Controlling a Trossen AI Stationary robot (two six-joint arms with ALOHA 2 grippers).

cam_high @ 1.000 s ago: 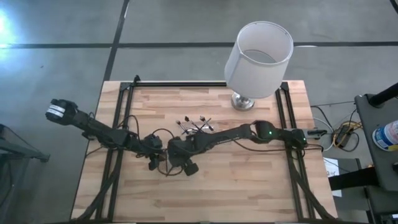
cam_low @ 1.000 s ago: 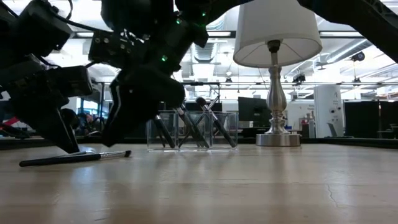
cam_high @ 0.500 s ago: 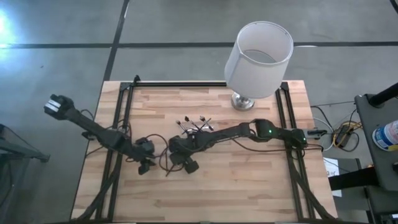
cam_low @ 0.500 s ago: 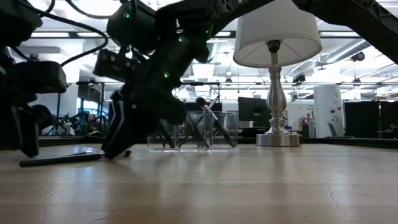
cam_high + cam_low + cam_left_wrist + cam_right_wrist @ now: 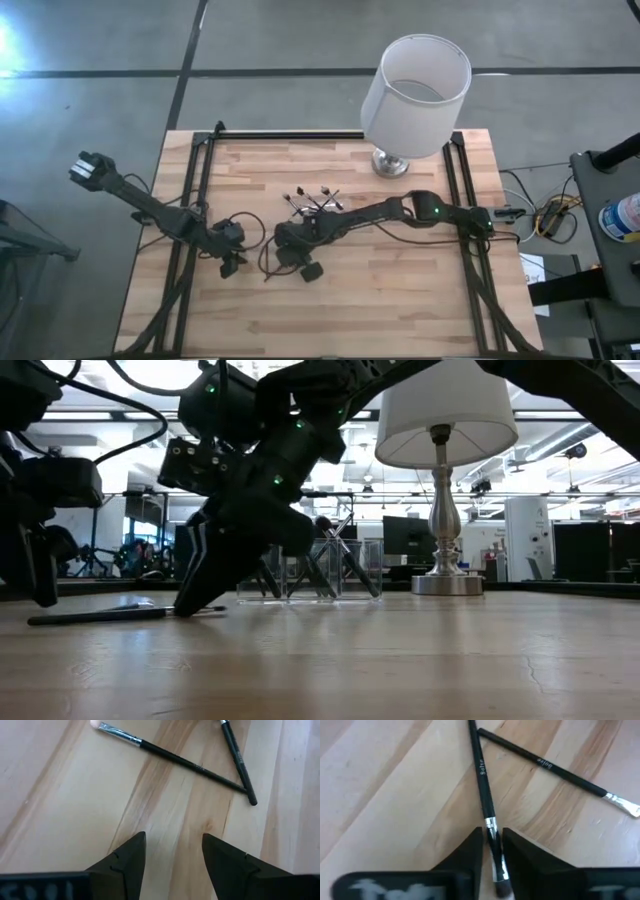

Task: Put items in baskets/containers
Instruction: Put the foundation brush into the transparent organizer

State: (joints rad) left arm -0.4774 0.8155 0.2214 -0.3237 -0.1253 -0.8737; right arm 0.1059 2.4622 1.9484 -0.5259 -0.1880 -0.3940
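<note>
Behind the worktop [image 5: 400,270] I see a wide hall with ceiling lights and screens; the surface itself is pale wood planks in a black frame, over a grey concrete floor. A lamp [image 5: 412,98] with a white drum shade stands near the far edge, right of centre.

The clear tray [image 5: 310,570] sits mid-worktop, left of the lamp's base, with several dark-handled brushes [image 5: 345,560] leaning inside it.

Two more brushes lie flat on the wood, their handle ends meeting in a V. My right end effector [image 5: 492,862] is low over one brush [image 5: 485,795], its fingers nearly closed with the silver ferrule between them, the tips at the surface. The other brush [image 5: 170,755] lies ahead of my left end effector [image 5: 172,865], well apart from it; its fingers are spread and hold nothing.
</note>
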